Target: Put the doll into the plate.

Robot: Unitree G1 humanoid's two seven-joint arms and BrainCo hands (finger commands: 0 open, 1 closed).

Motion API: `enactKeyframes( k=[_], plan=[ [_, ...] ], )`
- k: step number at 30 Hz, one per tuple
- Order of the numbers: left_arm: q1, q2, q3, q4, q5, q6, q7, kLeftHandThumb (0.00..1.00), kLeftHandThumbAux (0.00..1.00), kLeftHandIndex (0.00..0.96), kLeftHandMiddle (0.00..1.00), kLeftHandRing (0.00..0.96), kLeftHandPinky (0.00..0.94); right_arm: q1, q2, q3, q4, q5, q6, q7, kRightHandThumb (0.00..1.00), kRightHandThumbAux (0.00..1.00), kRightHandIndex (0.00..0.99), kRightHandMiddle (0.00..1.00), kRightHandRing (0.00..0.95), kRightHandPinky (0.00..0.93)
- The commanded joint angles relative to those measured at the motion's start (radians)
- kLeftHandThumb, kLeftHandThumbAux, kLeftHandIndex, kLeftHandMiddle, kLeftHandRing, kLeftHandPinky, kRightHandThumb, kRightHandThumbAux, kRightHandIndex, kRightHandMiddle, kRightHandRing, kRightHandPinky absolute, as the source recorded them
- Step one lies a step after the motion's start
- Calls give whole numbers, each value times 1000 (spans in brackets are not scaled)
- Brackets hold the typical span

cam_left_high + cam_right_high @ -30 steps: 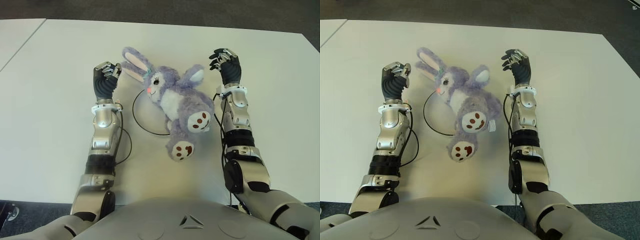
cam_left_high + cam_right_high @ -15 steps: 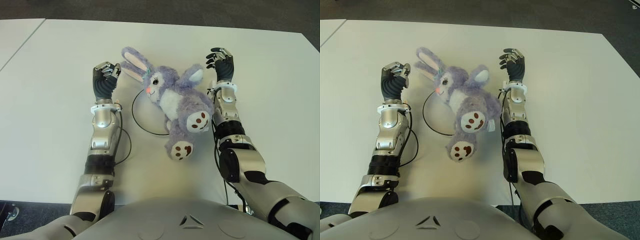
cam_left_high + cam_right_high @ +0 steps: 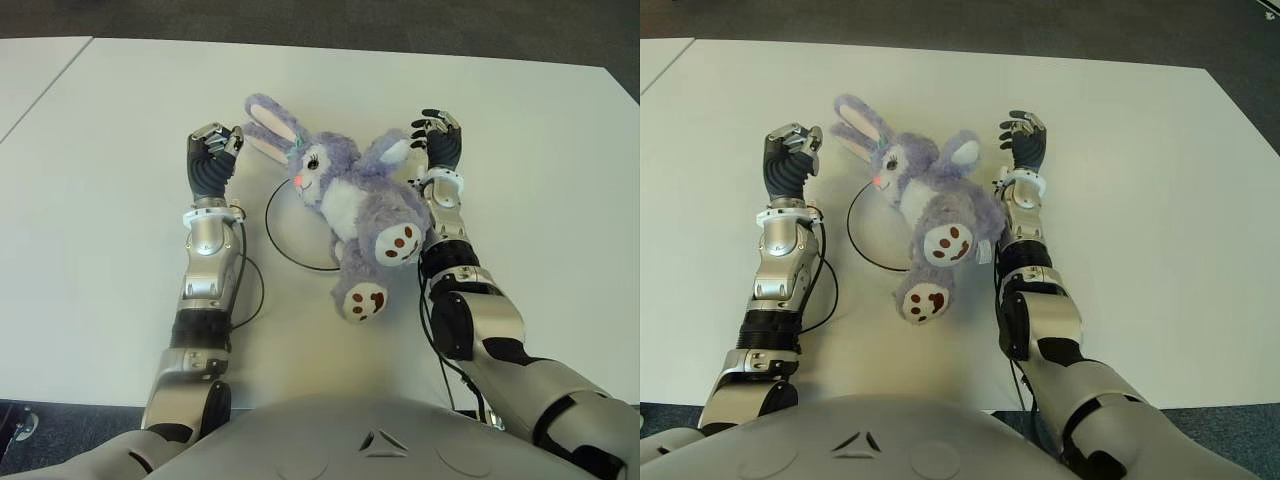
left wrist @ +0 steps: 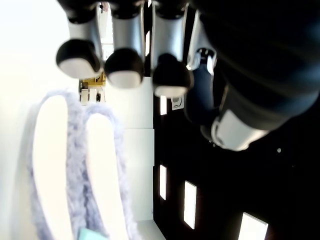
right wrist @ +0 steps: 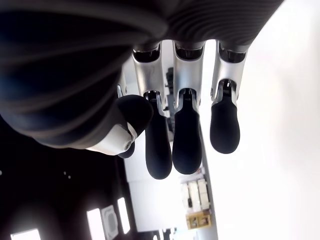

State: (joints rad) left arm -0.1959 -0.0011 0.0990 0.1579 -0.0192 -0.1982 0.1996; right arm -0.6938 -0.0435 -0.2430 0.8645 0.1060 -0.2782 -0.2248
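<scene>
Nearest you, at the table's near edge, your two forearms reach forward over the white top, a black cable looping beside the left one. Next item: the doll, a purple plush rabbit with white belly and brown-spotted foot pads, lying on its back toward the middle of the table, feet pointing to the near edge, head and long ears toward the far edge and your left. Under and beside it lies the plate, which you see only as a thin dark ring on the tabletop; the doll's head and upper body overlap the ring's far right part, while its legs lie outside the ring toward the near edge. Your left hand is just left of the doll's ears, apart from them, fingers curled loosely inward and closed on nothing; its wrist view shows the ears just beyond the fingertips. Your right hand is just right of the doll, beside its raised arm, fingers hanging relaxed, slightly apart and holding nothing; you cannot tell whether it touches the plush. Farthest item: dark floor beyond the table's far edge.
</scene>
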Motion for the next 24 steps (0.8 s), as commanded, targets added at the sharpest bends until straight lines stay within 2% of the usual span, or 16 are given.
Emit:
enactKeyframes(
  k=[1, 14, 24],
  plan=[
    [53, -21, 3, 38, 5, 8, 6, 715, 703, 443, 880, 887, 882, 114, 30, 11, -84, -1, 30, -9, 837, 685, 392, 541, 737, 672],
    [45, -11, 5, 46, -6, 20, -18, 715, 703, 443, 882, 888, 885, 276, 11, 77, -362, -69, 169, 13, 841, 683, 396, 566, 762, 711],
    [43, -2, 2, 47, -4, 29, -32, 714, 704, 443, 884, 889, 882, 367, -9, 102, -491, -96, 231, 33, 842, 682, 395, 571, 767, 715]
  ],
)
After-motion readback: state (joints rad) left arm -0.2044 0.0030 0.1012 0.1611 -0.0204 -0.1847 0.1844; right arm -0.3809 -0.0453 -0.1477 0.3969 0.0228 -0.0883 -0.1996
